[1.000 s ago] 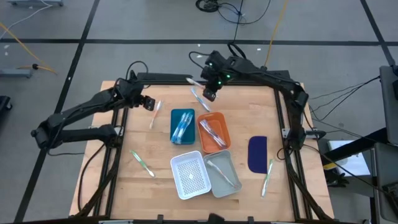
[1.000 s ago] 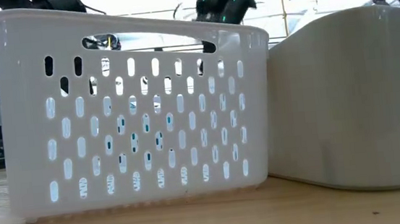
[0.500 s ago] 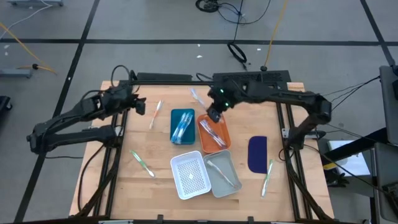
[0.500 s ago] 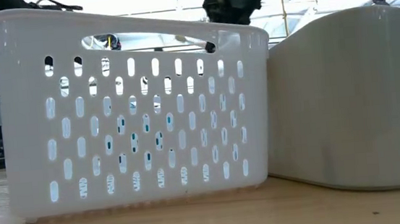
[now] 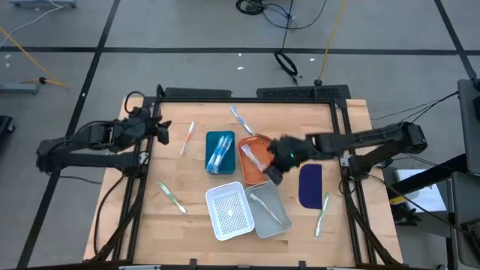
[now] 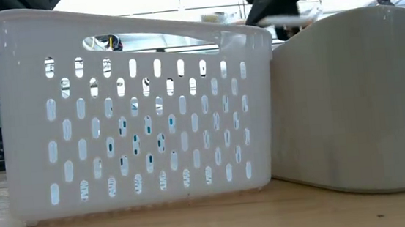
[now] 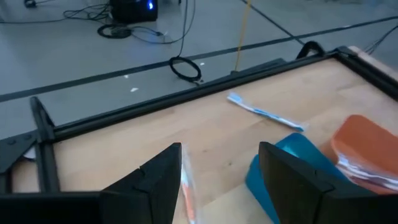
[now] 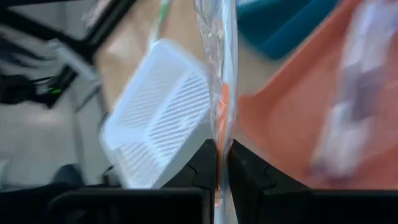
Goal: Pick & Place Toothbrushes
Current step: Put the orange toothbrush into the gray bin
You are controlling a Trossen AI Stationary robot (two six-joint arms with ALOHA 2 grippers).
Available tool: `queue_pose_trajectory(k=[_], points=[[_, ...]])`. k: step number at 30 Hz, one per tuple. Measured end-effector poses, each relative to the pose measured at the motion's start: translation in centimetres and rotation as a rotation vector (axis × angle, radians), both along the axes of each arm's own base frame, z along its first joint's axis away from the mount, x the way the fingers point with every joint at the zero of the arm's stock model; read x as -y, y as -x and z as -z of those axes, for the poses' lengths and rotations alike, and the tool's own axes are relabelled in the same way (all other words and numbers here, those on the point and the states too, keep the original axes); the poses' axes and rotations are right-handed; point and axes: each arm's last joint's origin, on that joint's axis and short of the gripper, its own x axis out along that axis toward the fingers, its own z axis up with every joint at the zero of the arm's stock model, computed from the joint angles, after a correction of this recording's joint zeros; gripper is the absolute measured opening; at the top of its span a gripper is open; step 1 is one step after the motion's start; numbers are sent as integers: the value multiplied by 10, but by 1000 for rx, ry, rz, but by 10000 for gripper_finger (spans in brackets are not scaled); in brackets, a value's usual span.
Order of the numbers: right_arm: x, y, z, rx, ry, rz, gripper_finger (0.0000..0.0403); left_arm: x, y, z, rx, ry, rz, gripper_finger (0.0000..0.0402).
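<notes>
Four trays sat grouped at the middle of the wooden table (image 5: 225, 247). The teal tray (image 5: 220, 151) held a few bluish toothbrushes, and beside it the orange tray (image 5: 253, 166) held several wrapped ones with pink or violet accents. Nearer the front, the white perforated tray (image 5: 229, 211) showed nothing clear inside it from above, while the grey tray (image 5: 270, 211) next to it carried a pale toothbrush lying along its length. A dark blue flat piece (image 5: 310, 185) lay on the table to the right of the trays.

Loose toothbrushes were scattered around: a blue-accented one (image 5: 241, 121) near the far edge, an orange-accented one (image 5: 187, 138) left of the teal tray, a green one (image 5: 172, 197) toward the front left, and another green one (image 5: 322, 213) beside the dark blue piece.

The right gripper (image 5: 274, 166) hung over the near right corner of the orange tray, close to the grey tray. Its fingers (image 8: 202, 165) were pressed together on a wrapped toothbrush (image 8: 222, 74) with an orange accent, which stuck straight out beyond the fingertips, over the orange and white trays.

The left gripper (image 5: 160, 132) waited at the table's left edge, well apart from the trays, with its fingers (image 7: 163, 180) spread and nothing between them; the orange-accented loose toothbrush lay just beyond it.
</notes>
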Motion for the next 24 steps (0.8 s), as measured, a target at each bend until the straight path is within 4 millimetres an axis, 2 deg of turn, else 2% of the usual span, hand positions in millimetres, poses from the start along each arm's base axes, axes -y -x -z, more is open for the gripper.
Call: queue_pose_trajectory(k=[7, 15, 20, 24], points=[[-54, 10, 25, 18, -142, -16, 16, 14, 0, 2, 17, -8, 22, 211], [-97, 29, 41, -57, -237, -12, 15, 26, 5, 7, 35, 3, 45, 211], [-108, 30, 48, -119, -293, -50, 15, 31, 5, 6, 61, -2, 64, 211], [-103, 24, 52, -147, -329, -82, 15, 33, 6, 7, 70, -10, 71, 211]])
